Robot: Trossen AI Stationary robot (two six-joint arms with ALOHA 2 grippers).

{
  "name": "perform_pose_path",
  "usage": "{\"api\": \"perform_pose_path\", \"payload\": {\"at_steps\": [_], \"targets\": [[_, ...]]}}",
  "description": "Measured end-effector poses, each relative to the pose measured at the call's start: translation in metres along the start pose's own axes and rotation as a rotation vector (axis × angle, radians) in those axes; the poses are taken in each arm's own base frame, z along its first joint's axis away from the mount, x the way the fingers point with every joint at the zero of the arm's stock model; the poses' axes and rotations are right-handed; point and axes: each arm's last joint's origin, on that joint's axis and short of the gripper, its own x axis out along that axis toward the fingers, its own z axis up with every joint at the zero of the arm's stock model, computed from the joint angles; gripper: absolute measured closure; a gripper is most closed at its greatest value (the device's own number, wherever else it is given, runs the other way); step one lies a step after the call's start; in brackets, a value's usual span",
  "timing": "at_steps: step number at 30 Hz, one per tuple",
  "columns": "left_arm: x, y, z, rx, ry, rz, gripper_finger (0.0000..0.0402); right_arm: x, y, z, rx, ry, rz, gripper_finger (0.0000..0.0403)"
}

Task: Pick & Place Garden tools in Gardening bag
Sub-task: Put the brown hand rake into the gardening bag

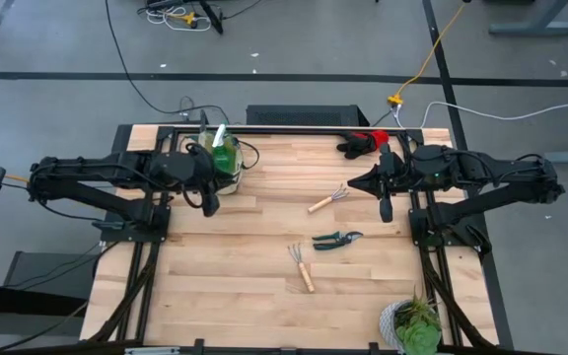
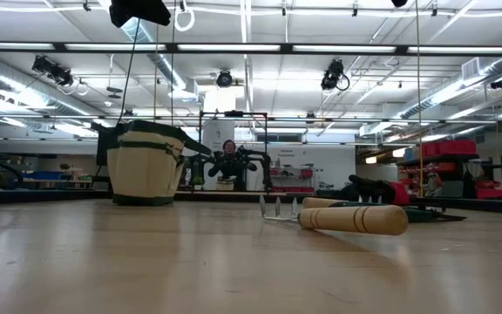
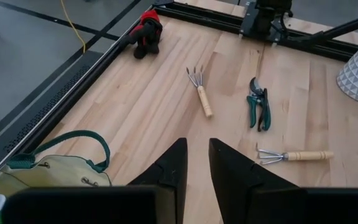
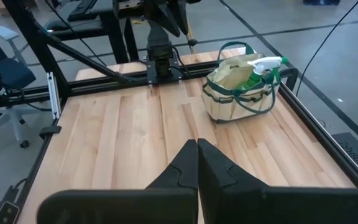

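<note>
The beige gardening bag (image 1: 221, 158) stands upright on its base at the table's far left, with a bright green white-topped bottle (image 4: 258, 70) inside it. One wooden-handled rake (image 1: 327, 200) lies mid-table, and a second rake (image 1: 301, 266) lies nearer the front. Dark-handled shears (image 1: 337, 239) lie between them. Red-and-black gloves (image 1: 363, 143) lie at the far edge. My left gripper (image 1: 210, 205) hovers beside the bag, slightly open and empty. My right gripper (image 1: 387, 211) hovers right of the first rake, shut and empty.
A leafy plant in a grey patterned pot (image 1: 410, 325) stands at the table's near right corner. Bare wood (image 1: 235, 247) lies between the bag and the tools. Metal rails edge the table's far side (image 1: 284, 128).
</note>
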Motion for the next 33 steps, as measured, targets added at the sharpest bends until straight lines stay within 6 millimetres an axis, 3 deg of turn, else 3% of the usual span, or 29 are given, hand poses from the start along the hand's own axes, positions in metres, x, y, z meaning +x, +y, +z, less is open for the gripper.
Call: {"api": "perform_pose_path", "payload": {"at_steps": [10,19,26,33], "targets": [[0.0,0.0,0.0,-0.001,-0.001,0.0,0.033,0.0,0.0,-0.003,0.034,0.026,-0.005,0.0402],[0.0,0.0,0.0,-0.001,-0.001,0.0,0.033,0.0,-0.001,-0.003,0.076,0.028,-0.007,0.0377],[0.0,0.0,0.0,-0.001,-0.001,0.0,0.033,0.005,-0.001,-0.007,0.07,0.071,-0.03,0.0337],[0.0,0.0,0.002,-0.007,-0.017,-0.005,0.033,0.022,0.0,-0.011,0.061,0.137,-0.052,0.0277]]}}
